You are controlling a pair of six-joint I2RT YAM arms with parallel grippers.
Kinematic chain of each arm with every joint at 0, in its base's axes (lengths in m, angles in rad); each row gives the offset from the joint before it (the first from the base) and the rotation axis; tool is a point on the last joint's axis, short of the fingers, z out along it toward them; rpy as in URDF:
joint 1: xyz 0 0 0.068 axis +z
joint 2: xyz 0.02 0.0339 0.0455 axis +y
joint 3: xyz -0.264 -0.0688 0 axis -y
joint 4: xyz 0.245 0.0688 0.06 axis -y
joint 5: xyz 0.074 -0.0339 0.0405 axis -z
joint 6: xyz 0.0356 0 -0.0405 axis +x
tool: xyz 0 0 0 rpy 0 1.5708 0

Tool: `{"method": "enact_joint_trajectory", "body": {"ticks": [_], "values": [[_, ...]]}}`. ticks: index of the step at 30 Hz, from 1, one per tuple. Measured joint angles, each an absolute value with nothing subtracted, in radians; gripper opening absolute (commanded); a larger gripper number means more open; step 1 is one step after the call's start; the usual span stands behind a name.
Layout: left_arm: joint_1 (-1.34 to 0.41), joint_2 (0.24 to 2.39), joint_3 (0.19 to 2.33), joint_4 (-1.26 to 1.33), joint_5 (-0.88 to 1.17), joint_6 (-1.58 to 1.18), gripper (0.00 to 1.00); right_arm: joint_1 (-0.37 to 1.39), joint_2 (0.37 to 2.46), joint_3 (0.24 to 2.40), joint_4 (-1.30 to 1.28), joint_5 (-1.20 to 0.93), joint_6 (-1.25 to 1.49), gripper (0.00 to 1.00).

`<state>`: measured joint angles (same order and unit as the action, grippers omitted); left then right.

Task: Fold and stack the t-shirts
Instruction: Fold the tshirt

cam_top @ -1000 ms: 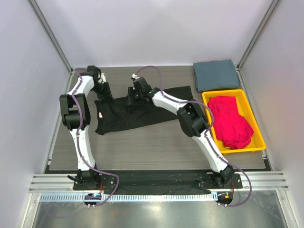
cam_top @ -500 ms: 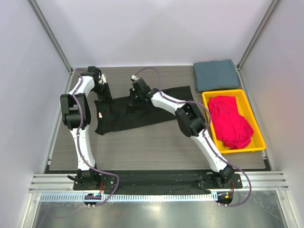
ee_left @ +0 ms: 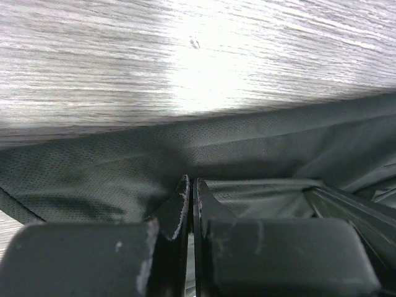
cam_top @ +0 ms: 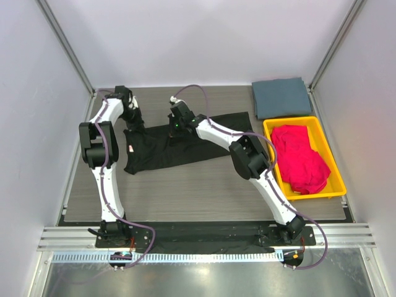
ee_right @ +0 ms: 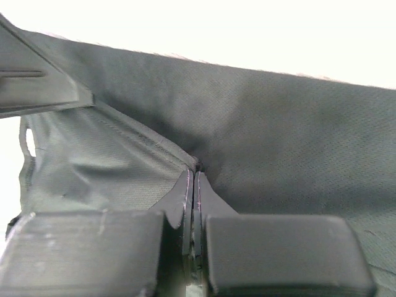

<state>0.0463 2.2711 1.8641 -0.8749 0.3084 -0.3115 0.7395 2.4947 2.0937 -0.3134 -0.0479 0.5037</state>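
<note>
1. Pinching a fold of the black t-shirt (cam_top: 185,145) with the left gripper (ee_left: 189,185), jaws pressed together on the cloth near the shirt's far left corner.
2. Pinching the same shirt with the right gripper (ee_right: 193,173) as well, jaws closed on a raised crease along the far edge, near its middle.
3. Spread out on the worktop (cam_top: 198,185), left of centre, with a small red-white label (cam_top: 131,149) showing at the left end.
4. Folded flat at the far right corner: the slate grey-blue t-shirt (cam_top: 281,97).
5. Heaped unfolded in the yellow tray (cam_top: 335,183), just in front of the grey-blue one: magenta-red t-shirts (cam_top: 300,158).
</note>
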Motion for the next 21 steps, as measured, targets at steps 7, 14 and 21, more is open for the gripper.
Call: {"method": "enact_joint_trajectory", "body": {"ticks": [7,14,21], "values": [[0.044,2.271,1.864,-0.863,0.311,-0.313,0.00,0.739,2.474,2.092,-0.314,-0.030,0.499,0.01],[0.041,2.271,1.864,-0.843,0.315,-0.314,0.04,0.740,2.474,2.086,-0.307,-0.001,0.499,0.01],[0.040,2.271,1.883,-0.819,0.308,-0.313,0.13,0.739,2.473,2.057,-0.293,0.030,0.491,0.01]]}}
